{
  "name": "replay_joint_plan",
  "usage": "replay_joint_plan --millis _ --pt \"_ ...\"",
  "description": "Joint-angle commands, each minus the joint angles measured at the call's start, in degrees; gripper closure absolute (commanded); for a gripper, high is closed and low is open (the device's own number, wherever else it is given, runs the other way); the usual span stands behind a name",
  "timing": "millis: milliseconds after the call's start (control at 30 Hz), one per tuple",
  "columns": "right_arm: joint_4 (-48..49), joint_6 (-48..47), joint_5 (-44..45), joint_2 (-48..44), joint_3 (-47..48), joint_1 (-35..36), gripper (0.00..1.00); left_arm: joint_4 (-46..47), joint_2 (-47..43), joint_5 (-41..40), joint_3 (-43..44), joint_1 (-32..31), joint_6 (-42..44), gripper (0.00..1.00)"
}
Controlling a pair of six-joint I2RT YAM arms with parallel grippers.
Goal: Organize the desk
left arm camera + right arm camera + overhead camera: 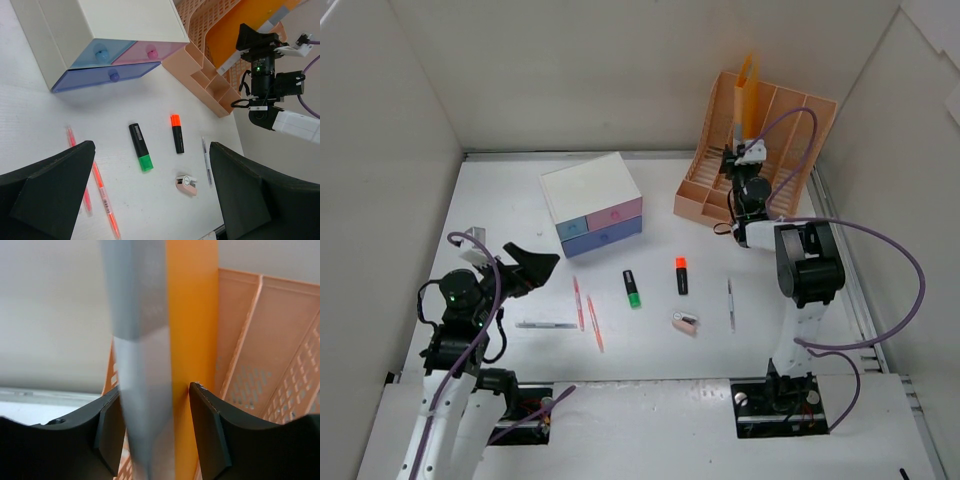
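The white desk (pixel 500 205) holds scattered stationery. My right gripper (pixel 745 160) is at the peach file organizer (pixel 790 130) at the back right, opening around an upright orange folder (pixel 748 95). In the right wrist view the folder (pixel 192 340) and its grey spine (pixel 140 365) stand between the fingers of my right gripper (pixel 155 425), in front of the organizer's slots (pixel 265 340). My left gripper (pixel 525 268) is open and empty, held above the desk's left side. In the left wrist view my left gripper (pixel 150 200) spreads over the loose items.
A white box with pink and blue drawers (pixel 592 203) stands at the back centre. On the desk lie a green highlighter (pixel 632 288), an orange highlighter (pixel 681 275), a pink correction tape (pixel 685 323), a pen (pixel 730 303), two orange pens (pixel 594 322) and a grey pen (pixel 546 324). White panels wall the sides.
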Motion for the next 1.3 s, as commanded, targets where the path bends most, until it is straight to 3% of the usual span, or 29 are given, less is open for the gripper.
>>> replay_joint_plan --millis 0,133,267,400,667,933,1100,1233,1267 --pt "25.4 0.3 -2.2 -3.8 -0.1 -0.4 0.52 3.3 0.4 0.1 1.5 -0.2 -0.4 0.05" --pt "25.1 0.1 -3.1 -5.6 -0.4 -1.1 0.46 4.8 0.1 0.3 0.6 -0.2 -1.0 0.05" --pt "25.0 -0.3 -5.0 -8.1 -1.6 -1.9 0.21 5.7 -0.2 0.5 -0.5 -0.2 -1.3 0.05" --pt "22.9 -0.3 -4.8 -10.8 -2.2 -2.6 0.02 6.3 -0.7 0.8 -1.2 -0.2 -1.4 0.05" --pt "16.8 3.1 -7.5 -18.7 -4.9 -5.2 0.02 6.0 -0.6 1.4 1.0 -0.2 -0.5 0.05" --pt "12.1 5.6 -11.7 -24.4 -7.4 -6.5 0.02 5.2 8.3 4.9 11.3 -0.2 5.7 0.06" --pt "4.4 8.2 -19.1 -30.0 -7.4 -8.8 0.02 4.0 24.1 5.2 23.9 -5.3 10.1 0.12" --pt "-17.8 9.4 -28.6 -36.4 -3.5 -13.1 0.02 0.3 39.2 3.5 43.5 -12.6 14.8 0.18" --pt "-23.5 10.1 -31.9 -38.6 -1.7 -13.7 0.02 -0.4 45.3 3.3 46.7 -13.7 15.4 0.24"
